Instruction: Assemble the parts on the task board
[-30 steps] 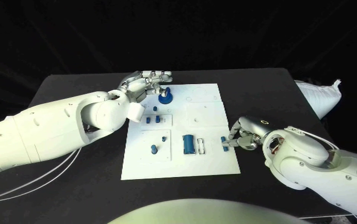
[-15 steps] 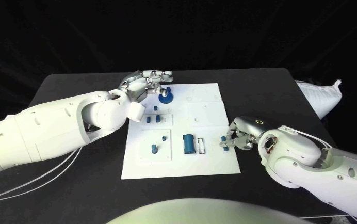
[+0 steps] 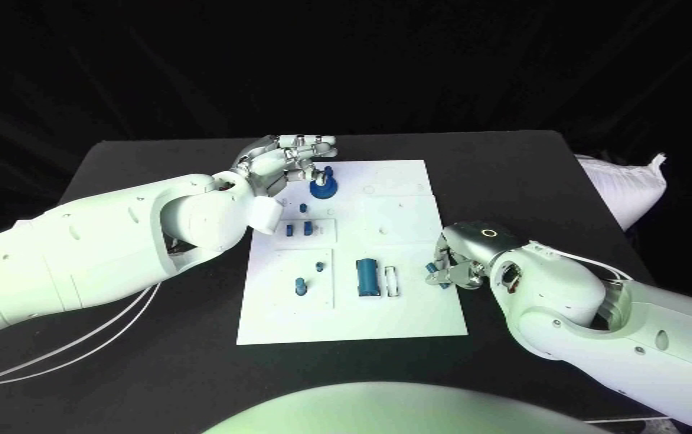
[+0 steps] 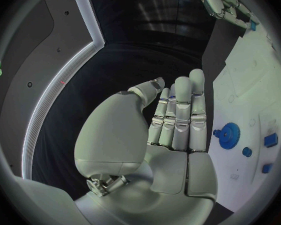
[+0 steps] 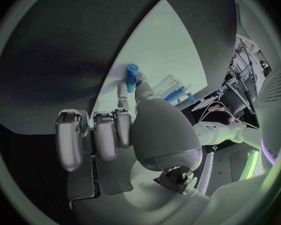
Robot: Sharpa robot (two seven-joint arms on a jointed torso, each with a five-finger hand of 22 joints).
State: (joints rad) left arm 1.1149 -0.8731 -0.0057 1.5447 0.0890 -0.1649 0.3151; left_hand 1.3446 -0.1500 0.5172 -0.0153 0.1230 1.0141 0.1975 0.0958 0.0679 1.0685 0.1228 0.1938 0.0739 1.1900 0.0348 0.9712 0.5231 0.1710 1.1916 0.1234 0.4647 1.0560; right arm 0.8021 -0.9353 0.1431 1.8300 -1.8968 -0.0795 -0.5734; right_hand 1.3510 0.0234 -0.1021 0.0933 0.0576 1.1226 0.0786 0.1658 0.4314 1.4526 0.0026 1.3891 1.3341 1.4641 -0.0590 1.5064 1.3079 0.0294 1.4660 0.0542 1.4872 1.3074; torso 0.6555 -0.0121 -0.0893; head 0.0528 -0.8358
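Note:
The white task board (image 3: 404, 216) lies mid-table. A blue gear (image 3: 323, 190) stands near its far left corner, and my left hand (image 3: 286, 161) hovers just beside it with straight fingers, holding nothing; the left wrist view shows that flat hand (image 4: 175, 120) and the gear (image 4: 228, 135). Small blue pegs (image 3: 299, 228) and a larger blue block (image 3: 369, 277) sit further down the board. At the board's right edge my right hand (image 3: 459, 266) pinches a short blue peg (image 3: 431, 271) between thumb and a finger. In the right wrist view the peg (image 5: 132, 75) stands at those fingertips over the board (image 5: 168, 47).
A white bag (image 3: 629, 186) lies at the table's right edge. White cables (image 3: 72, 349) trail along the table's left side under my left arm. Black table surface surrounds the board on all sides.
My right arm has moved slightly at the board's right edge and the blue peg in its fingers has come down slightly. The left hand has hardly moved.

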